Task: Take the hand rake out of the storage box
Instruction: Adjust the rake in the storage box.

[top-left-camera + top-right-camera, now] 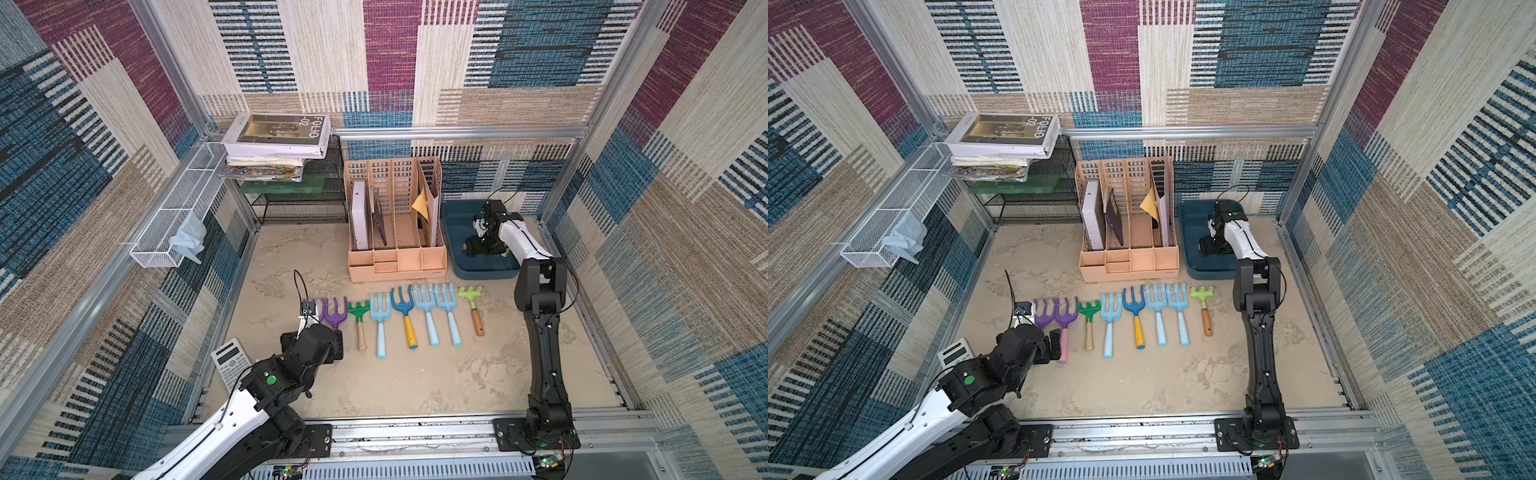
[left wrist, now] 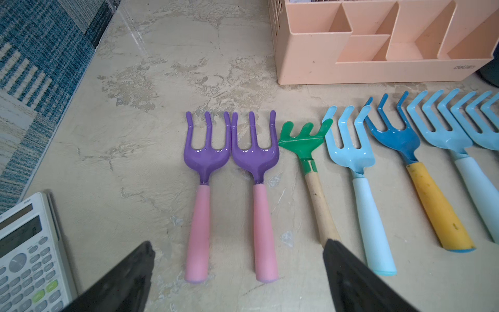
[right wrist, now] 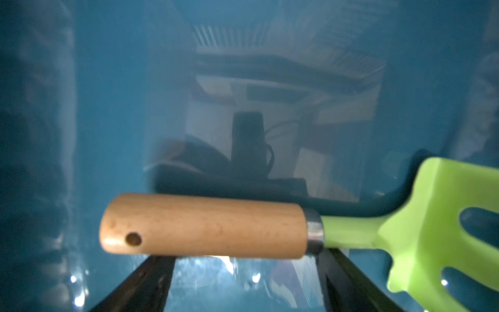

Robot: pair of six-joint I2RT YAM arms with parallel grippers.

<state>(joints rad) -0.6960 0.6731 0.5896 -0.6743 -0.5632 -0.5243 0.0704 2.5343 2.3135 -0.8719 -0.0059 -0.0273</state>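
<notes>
The storage box [image 1: 456, 212] [image 1: 1192, 216] is a dark teal tray at the back right of the table. In it lies the hand rake [image 3: 205, 224], with a wooden handle and a lime-green head [image 3: 442, 216]. My right gripper [image 3: 243, 255] [image 1: 478, 247] reaches down into the box, open. The handle lies crosswise just past its two fingertips, and nothing is held. In both top views the arm hides most of the rake. My left gripper [image 2: 238, 243] [image 1: 313, 345] hangs open over the pink handles of two purple rakes [image 2: 206, 154], holding nothing.
Several other hand rakes [image 1: 409, 311] lie in a row across the middle of the table. A peach file organiser [image 1: 395, 232] stands left of the box. A calculator [image 1: 230, 365] lies front left. Books [image 1: 276, 135], a black mesh shelf [image 1: 303, 199] and a white wire basket [image 1: 174, 216] are at back left.
</notes>
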